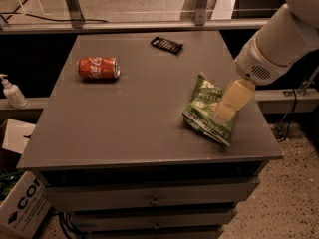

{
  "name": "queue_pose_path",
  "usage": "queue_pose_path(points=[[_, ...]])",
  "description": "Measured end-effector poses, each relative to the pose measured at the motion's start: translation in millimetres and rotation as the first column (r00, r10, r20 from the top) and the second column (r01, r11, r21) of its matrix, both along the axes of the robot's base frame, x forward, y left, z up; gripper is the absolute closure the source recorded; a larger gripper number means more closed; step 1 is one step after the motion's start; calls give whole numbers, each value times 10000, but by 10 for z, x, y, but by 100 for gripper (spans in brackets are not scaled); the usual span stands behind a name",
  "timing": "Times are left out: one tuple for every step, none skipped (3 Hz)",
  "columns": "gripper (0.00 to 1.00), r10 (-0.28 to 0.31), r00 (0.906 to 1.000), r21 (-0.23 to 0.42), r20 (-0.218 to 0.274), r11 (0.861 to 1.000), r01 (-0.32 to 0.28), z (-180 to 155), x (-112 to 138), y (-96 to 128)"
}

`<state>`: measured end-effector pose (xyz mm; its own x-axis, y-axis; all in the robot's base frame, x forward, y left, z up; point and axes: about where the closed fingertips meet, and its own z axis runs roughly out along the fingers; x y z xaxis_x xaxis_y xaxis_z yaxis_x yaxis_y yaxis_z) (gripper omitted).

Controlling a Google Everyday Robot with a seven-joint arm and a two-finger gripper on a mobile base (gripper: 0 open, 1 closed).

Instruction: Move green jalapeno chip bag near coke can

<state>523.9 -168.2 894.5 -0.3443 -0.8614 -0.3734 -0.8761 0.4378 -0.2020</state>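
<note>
The hand [227,107] is positioned over the right portion of the bag [203,109], at the right side of the worktop [134,118]. Whether it is apart or together cannot be told, nor whether it touches the bag. The bag lies flat near the front right corner. The can [98,67] lies on its side at far left, well apart from the bag. A black packet [167,45] lies near the rear edge.
</note>
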Motion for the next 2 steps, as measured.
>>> queue_pose_path(points=[[0, -124, 9986, 125, -507, 9998, 130, -245, 90, 151], [18, -222, 9955, 229, -921, 9994, 244, -446, 111, 253]])
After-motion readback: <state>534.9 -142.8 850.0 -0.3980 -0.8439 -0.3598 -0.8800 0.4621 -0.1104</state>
